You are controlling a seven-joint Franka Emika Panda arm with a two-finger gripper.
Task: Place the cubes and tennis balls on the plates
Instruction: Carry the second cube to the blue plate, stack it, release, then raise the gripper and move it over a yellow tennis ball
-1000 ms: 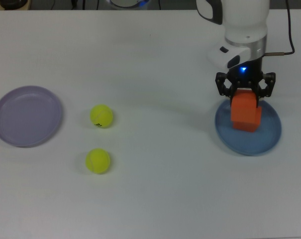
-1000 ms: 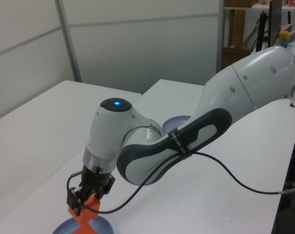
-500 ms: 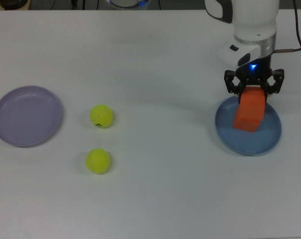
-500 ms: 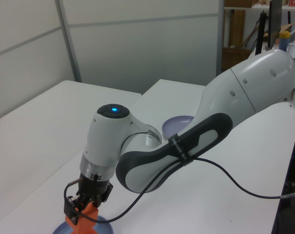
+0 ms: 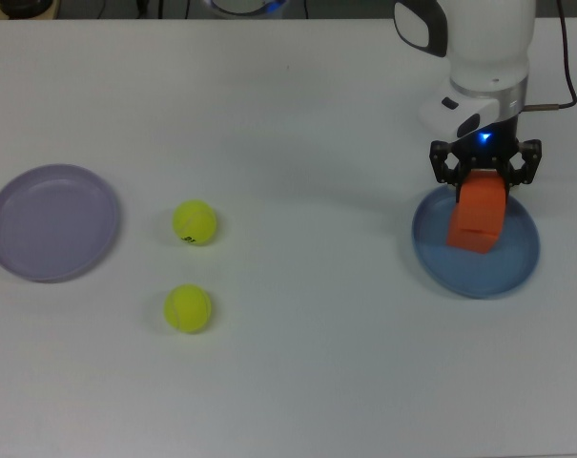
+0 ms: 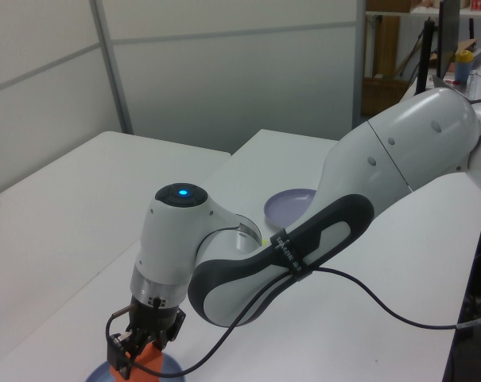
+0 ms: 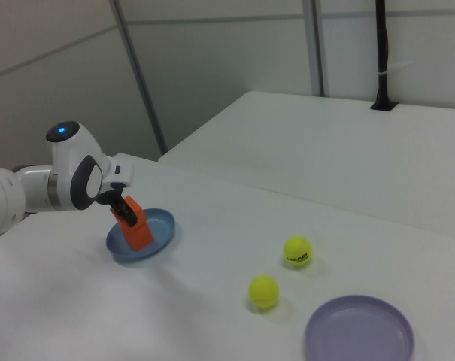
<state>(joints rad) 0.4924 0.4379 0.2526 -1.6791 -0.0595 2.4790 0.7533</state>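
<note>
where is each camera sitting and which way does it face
Top view: overhead, facing down on the table; shows the wrist and pincer holding an orange cube over the blue plate.
Left view: beside the arm, looking along it toward the lavender plate; arm fills it.
Right view: low, across the table; tennis balls near, arm far.
All share the cube.

The white arm (image 6: 304,231) reached down toward the blue plate (image 6: 105,372), only an edge of which showed at the frame's bottom. Directly above the blue plate, the gripper (image 6: 141,350) clasped an orange cube (image 6: 149,360). Far behind the blue plate lay the lavender plate (image 6: 292,205), partly hidden by the arm.
</note>
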